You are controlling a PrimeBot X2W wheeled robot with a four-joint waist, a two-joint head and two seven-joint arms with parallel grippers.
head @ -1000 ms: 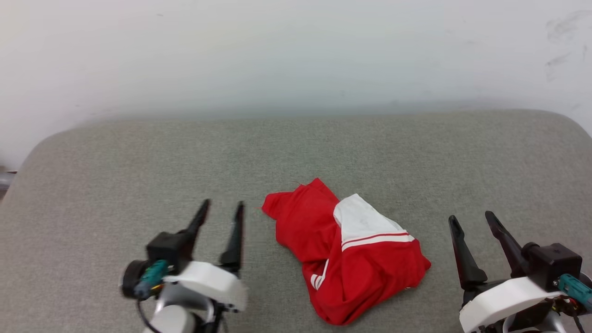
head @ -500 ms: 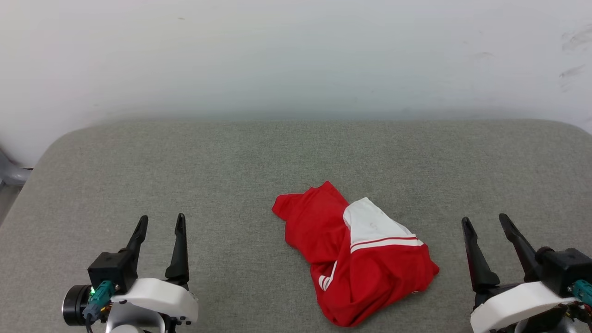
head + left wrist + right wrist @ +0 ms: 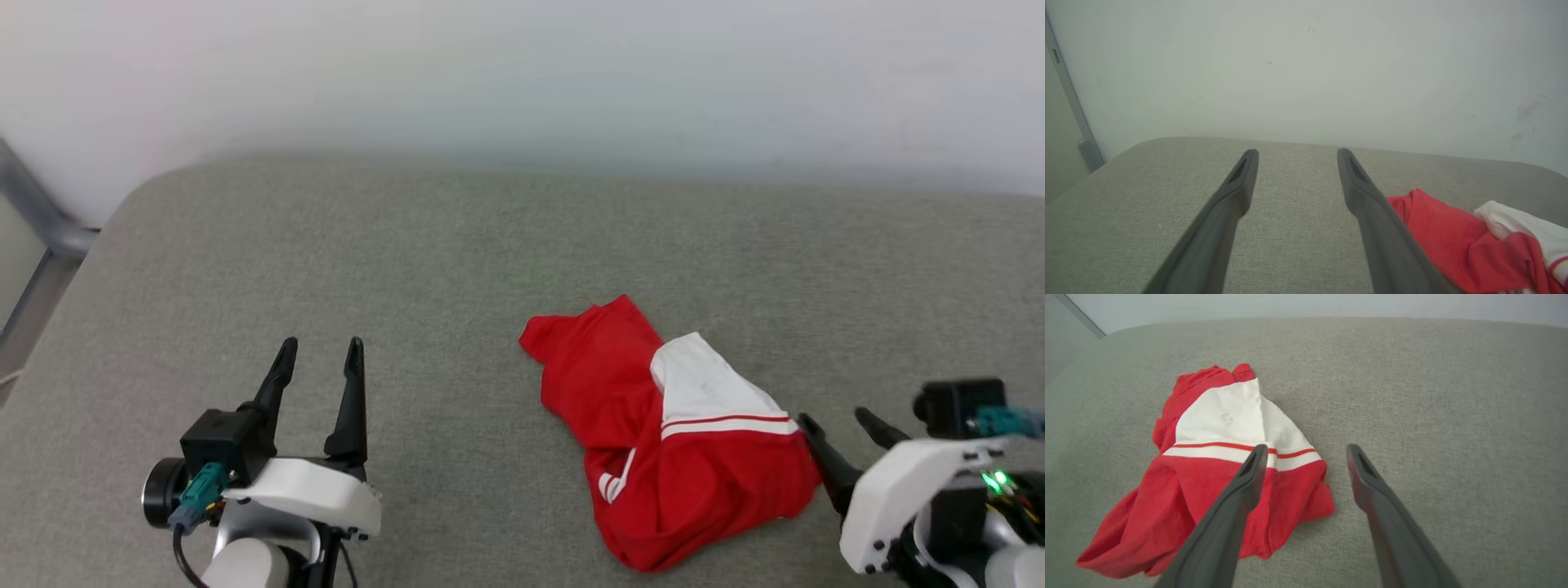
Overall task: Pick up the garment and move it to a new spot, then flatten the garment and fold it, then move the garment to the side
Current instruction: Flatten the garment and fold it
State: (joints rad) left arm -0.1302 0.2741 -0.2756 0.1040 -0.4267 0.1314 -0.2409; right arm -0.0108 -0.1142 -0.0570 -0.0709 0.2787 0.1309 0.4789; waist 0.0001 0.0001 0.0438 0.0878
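Observation:
The garment (image 3: 669, 433) is a crumpled red shirt with a white striped sleeve on top, lying on the grey padded surface right of centre. The right wrist view shows the garment (image 3: 1216, 473) from above, bunched up. My right gripper (image 3: 837, 423) is open, its fingers just at the garment's right edge and above it; in its own view the right gripper (image 3: 1306, 451) straddles that edge, holding nothing. My left gripper (image 3: 320, 349) stands open over bare surface well left of the garment. From the left wrist, the left gripper (image 3: 1296, 153) has the garment (image 3: 1457, 245) to its right.
The grey padded surface (image 3: 408, 269) ends in a rounded back edge against a pale wall (image 3: 522, 73). A grey metal frame (image 3: 41, 229) stands past the surface's left corner.
The head camera has turned, shifting the whole picture. My right gripper has tipped downward and come up to the garment's right edge. The left gripper drew back leftward. The garment lies as before.

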